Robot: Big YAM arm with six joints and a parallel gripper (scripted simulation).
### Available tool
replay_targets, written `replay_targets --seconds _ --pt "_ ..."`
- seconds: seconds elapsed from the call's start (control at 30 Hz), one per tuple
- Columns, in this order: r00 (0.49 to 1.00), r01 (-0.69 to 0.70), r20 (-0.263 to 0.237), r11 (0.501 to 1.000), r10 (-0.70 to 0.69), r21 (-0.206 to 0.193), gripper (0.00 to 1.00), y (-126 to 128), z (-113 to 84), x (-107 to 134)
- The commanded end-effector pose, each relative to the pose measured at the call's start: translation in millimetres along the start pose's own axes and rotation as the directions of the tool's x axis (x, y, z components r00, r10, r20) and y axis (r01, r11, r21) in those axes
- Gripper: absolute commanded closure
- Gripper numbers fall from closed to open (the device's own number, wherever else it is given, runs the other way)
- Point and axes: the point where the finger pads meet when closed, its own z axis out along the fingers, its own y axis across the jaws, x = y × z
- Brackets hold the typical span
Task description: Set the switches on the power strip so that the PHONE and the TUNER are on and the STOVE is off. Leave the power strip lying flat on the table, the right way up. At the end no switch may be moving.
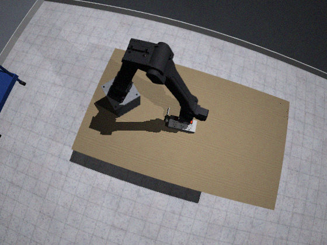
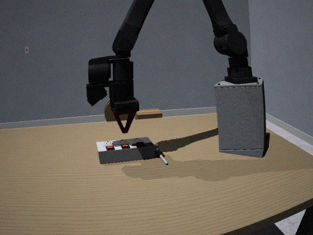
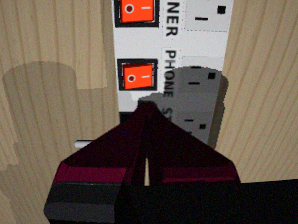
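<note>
The power strip (image 1: 190, 127) (image 2: 126, 155) (image 3: 140, 43) lies flat on the table, right way up. Its TUNER switch (image 2: 110, 147) (image 3: 137, 10) and PHONE switch (image 2: 125, 146) (image 3: 137, 76) show bright orange, with O at the left and I at the right in the wrist view. The STOVE switch (image 2: 139, 144) looks dark in shadow; in the wrist view the fingers mostly hide it. I cannot tell its position. My gripper (image 2: 125, 131) (image 3: 147, 112) is shut and empty, tips above the strip and clear of it, between PHONE and STOVE in the wrist view.
A short pale cord (image 1: 168, 111) (image 2: 163, 159) (image 3: 82, 144) sticks out at the strip's STOVE end. The arm's grey base block (image 1: 130, 102) (image 2: 240, 120) stands on the table beyond that end. A wooden block (image 2: 149, 113) shows behind the table's far edge.
</note>
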Motion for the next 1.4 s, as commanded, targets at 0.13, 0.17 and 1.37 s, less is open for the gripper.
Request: replay_targets --seconds 0.13,0.17,1.37 --pt "1.000 -0.012 0.028 1.000 0.012 0.001 1.00 1 -13.0 -10" --pt "1.000 -0.012 0.028 1.000 0.012 0.000 1.00 1 -13.0 -10" --pt "0.998 -0.011 0.064 1.000 0.011 0.002 0.00 1 -131.8 -25"
